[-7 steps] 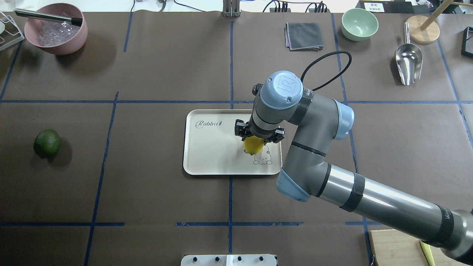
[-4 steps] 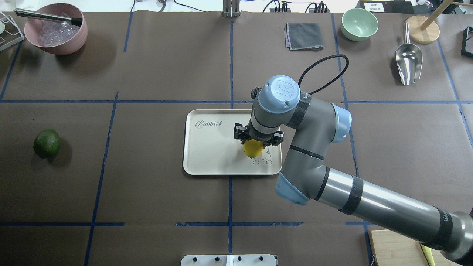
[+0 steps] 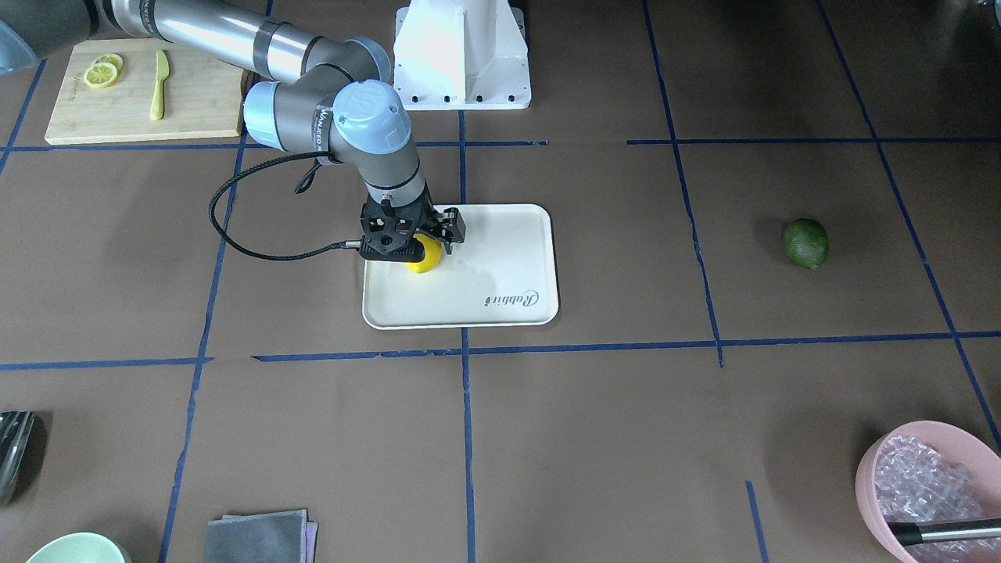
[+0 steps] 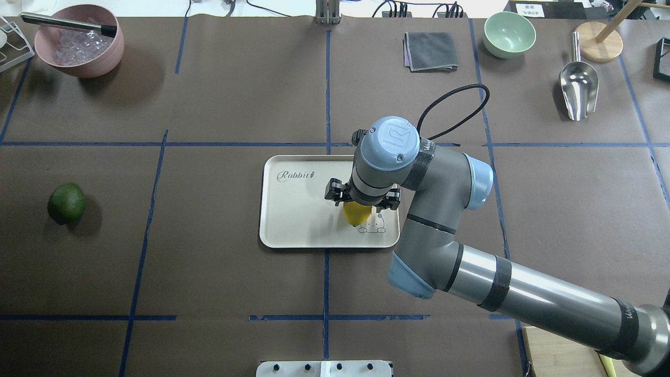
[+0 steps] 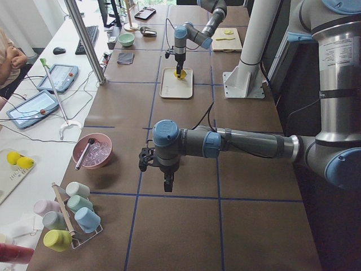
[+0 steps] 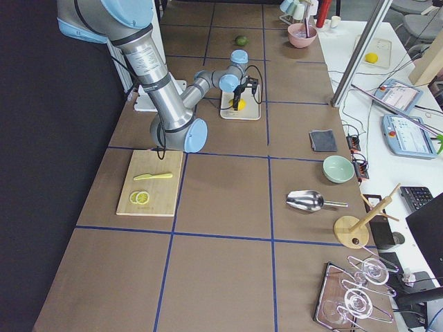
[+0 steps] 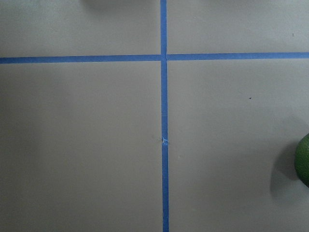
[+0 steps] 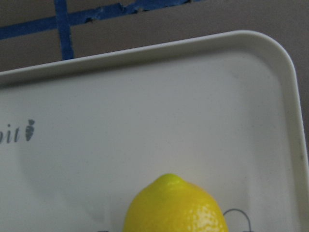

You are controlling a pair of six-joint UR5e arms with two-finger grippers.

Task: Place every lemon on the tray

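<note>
The bright yellow lemon (image 4: 357,212) is between the fingers of my right gripper (image 4: 359,205), which is open, on the off-white tray (image 4: 298,209) near the rabbit drawing. The front-facing view shows the yellow lemon (image 3: 423,256) at or just above the tray (image 3: 500,262). The right wrist view shows the lemon's tip (image 8: 175,205) over the tray floor (image 8: 145,121). The dark green avocado (image 4: 66,203) lies on the table far left, apart from the tray. Its edge shows in the left wrist view (image 7: 303,160). My left gripper (image 5: 168,183) shows only in the exterior left view; I cannot tell its state.
A pink bowl (image 4: 78,42) stands at the back left. A grey cloth (image 4: 430,51), a green bowl (image 4: 509,34) and a metal scoop (image 4: 578,86) lie at the back right. A wooden cutting board (image 3: 141,102) with lemon slices and a knife is near the robot's right side.
My right gripper has opened, letting go of the yellow lemon on the tray. The green avocado has not moved.
</note>
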